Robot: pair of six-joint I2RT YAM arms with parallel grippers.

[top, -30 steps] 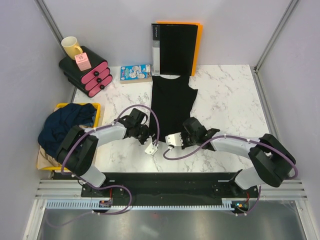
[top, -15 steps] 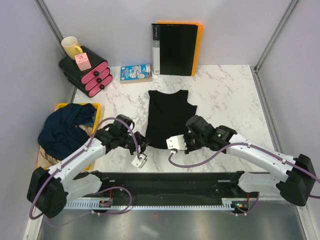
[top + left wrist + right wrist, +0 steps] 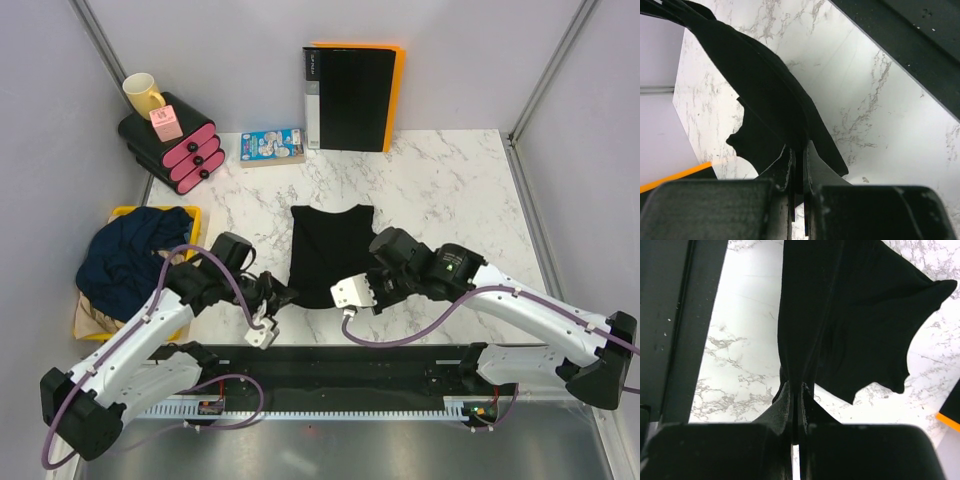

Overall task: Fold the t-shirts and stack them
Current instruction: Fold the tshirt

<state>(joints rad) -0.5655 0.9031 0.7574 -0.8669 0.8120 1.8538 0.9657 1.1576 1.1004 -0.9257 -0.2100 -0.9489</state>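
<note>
Now: your left gripper (image 3: 280, 295) and right gripper (image 3: 373, 284) each clenched on near corner of black t-shirt (image 3: 328, 245). Shirt lifted off table (image 3: 450, 180) at near edge, long axis running straight away from you; arms equally near.

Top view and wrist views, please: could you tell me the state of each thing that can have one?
black t-shirt: on the table, near edge pinched up
left gripper: shut on the black t-shirt
right gripper: shut on the black t-shirt
navy t-shirt: crumpled in the yellow bin
binder: closed, upright
mug: upright on the drawer unit
drawer unit: drawers shut
</note>
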